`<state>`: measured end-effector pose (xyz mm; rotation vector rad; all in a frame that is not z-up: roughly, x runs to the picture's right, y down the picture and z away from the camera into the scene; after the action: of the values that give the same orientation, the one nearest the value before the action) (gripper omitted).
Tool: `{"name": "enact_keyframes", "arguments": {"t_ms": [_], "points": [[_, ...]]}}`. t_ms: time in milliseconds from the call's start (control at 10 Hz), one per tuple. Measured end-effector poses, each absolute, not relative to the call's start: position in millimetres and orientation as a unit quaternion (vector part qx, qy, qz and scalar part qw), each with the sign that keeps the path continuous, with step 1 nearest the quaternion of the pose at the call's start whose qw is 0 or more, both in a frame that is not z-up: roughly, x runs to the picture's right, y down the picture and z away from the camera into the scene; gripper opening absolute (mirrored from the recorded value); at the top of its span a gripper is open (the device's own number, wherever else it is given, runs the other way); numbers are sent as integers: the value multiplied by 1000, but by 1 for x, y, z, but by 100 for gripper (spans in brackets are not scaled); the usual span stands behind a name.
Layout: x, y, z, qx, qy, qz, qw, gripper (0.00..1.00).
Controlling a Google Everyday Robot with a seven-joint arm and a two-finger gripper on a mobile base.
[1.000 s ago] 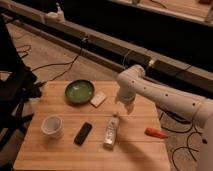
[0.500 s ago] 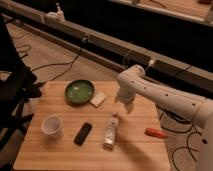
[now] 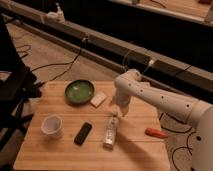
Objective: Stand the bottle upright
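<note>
The gripper [image 3: 120,110] hangs at the end of the white arm [image 3: 150,95], which comes in from the right side and bends down over the wooden table [image 3: 35,155]. Its fingers stand wide apart and they hold nothing. It points downward, over the middle part of the table, a little toward the back.

The bottle [image 3: 111,132] lies on its side on the table, just in front of the gripper and a little to the left of it. It is not upright. Its length runs from the back of the table toward the front edge, only slightly tilted, and the end nearer to the gripper is almost under the fingers. I cannot tell if the fingers touch this end or stay just above it.

To the left of the bottle, just beside it, a black phone [image 3: 83,133] lies flat, nearly parallel with it. Farther left a white paper cup [image 3: 52,126] stands upright. Behind the phone, toward the back of the table, there is a green bowl [image 3: 79,91], and a pale flat block [image 3: 99,99] lies just beside the bowl, between the bowl and the gripper. On the right side of the table, well apart from the bottle, an orange marker [image 3: 156,132] lies near the edge.
</note>
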<state>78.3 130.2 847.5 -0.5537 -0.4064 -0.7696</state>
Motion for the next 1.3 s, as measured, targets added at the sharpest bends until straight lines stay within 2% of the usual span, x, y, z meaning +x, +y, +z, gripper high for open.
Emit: {"name": "enact_keyframes", "arguments": {"t_ms": [500,1200,1300], "points": [[72,161,865,-291,-227,-388,844,65],[81,166,870,-300,-230,-381,844,65],[81,166,871,-300,-230,-382,843,61]]}}
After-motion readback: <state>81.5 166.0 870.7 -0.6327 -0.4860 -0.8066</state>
